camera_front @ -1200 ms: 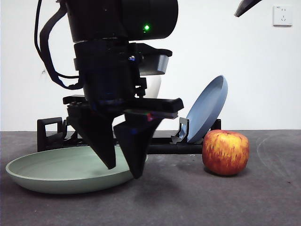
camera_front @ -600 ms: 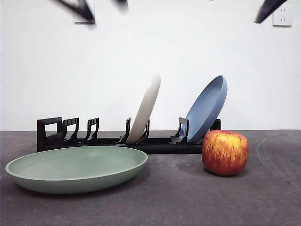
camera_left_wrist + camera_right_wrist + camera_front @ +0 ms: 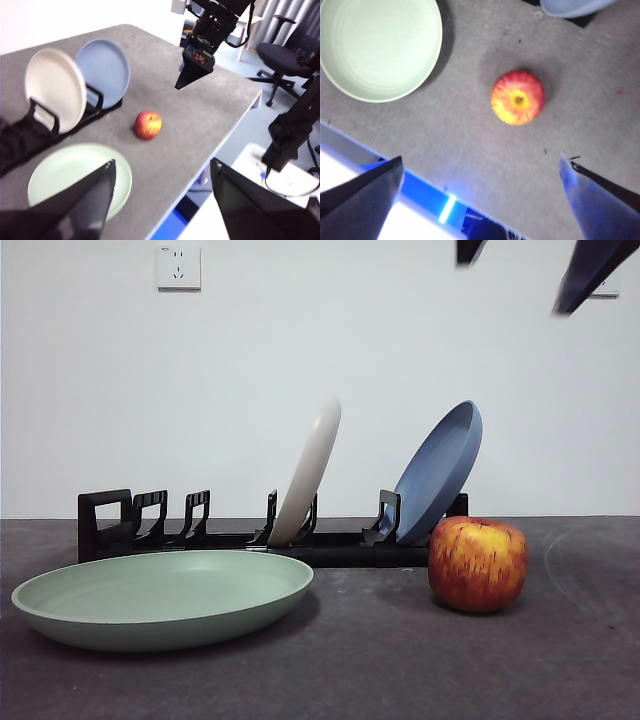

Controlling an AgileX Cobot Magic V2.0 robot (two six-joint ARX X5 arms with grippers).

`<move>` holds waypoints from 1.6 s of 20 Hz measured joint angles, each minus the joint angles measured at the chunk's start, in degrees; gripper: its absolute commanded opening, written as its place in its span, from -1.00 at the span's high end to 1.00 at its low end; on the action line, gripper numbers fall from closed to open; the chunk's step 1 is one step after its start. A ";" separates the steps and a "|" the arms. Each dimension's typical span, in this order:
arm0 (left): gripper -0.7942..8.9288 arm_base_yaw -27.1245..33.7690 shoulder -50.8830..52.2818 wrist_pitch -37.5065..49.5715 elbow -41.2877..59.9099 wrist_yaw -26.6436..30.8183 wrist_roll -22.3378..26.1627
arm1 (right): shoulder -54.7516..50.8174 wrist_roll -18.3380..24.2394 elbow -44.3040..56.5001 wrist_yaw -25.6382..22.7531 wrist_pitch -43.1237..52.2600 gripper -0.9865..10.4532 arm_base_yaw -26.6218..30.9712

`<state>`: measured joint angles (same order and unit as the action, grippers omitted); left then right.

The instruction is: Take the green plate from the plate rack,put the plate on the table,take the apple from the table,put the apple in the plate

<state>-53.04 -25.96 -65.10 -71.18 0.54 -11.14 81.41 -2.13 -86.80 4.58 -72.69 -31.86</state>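
The green plate (image 3: 160,600) lies flat on the table (image 3: 400,670) in front of the plate rack (image 3: 105,525). It also shows in the left wrist view (image 3: 80,175) and the right wrist view (image 3: 380,47). The apple (image 3: 478,564) stands on the table to the plate's right, apart from it (image 3: 148,125) (image 3: 518,97). My right gripper (image 3: 481,160) is open and empty, high above the apple; its tips show at the top right of the front view (image 3: 525,265). My left gripper (image 3: 164,162) is open and empty, high above the table, out of the front view.
A cream-white plate (image 3: 310,475) and a blue plate (image 3: 440,470) lean in the rack's slots behind the apple. The table's front edge runs close to the green plate (image 3: 350,137). An office chair (image 3: 282,50) stands beyond the table.
The left arm, which stood low over the green plate a second ago, has risen out of the front view. The right gripper's tips have come further into the top right.
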 measured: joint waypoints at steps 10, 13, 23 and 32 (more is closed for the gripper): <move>0.18 -0.02 3.08 -7.19 0.02 0.13 -2.43 | 1.29 -1.51 17.07 -5.33 22.71 -0.22 -0.70; 0.18 -0.02 3.08 -7.39 0.02 0.13 -2.45 | 3.15 -1.68 18.82 -7.28 24.61 -0.22 -0.39; 0.18 0.00 2.97 -10.64 0.02 1.07 -3.54 | 15.56 -1.73 19.12 -7.58 29.42 -0.21 0.37; 0.18 0.00 2.97 -10.64 0.02 2.32 -4.61 | 16.85 -1.92 18.91 -7.80 27.82 0.84 0.81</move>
<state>-53.04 -22.98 -75.75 -71.16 2.85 -15.75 98.26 -4.05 -67.90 -3.22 -44.86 -31.05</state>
